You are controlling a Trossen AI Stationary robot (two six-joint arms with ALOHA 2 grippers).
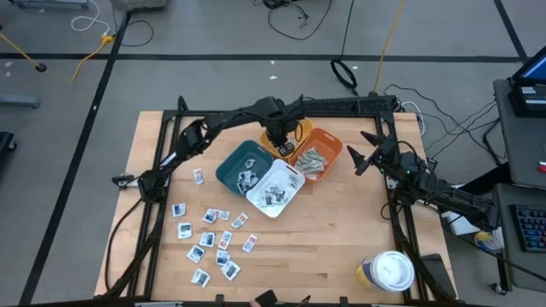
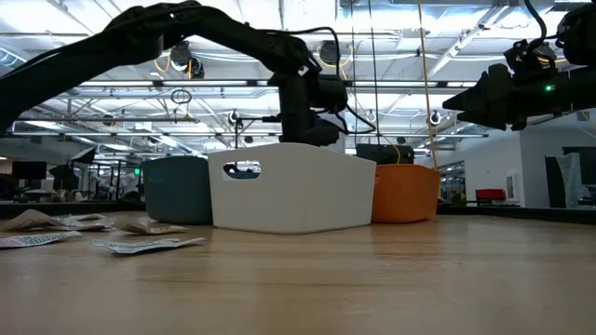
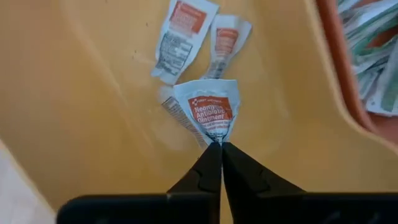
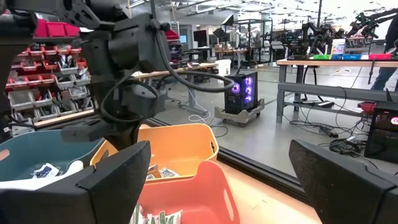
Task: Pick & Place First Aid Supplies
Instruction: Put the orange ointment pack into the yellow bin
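Loose first aid packets (image 1: pixel 212 241) lie scattered on the left front part of the wooden worktop (image 1: pixel 341 239), small white squares with dark marks, some touching or nearly touching. Behind them the bins stand in a cluster: a teal bin (image 1: pixel 241 165) and a white bin (image 1: pixel 275 188), both with packets inside, then a yellow bin (image 3: pixel 74 106) and an orange bin (image 1: pixel 317 154) filled with narrow grey-green strips. The left tool (image 3: pixel 214 163) hangs over the yellow bin, its fingers pressed together on the lower edge of an orange-labelled ointment packet (image 3: pixel 210 115); two more orange-labelled packets (image 3: pixel 199 40) lie on the bin floor just beyond it. The right tool (image 1: pixel 368 152) hovers to the right of the orange bin, fingers spread wide and holding nothing. A round white-lidded tub (image 1: pixel 388 271) stands near the worktop's front right corner.
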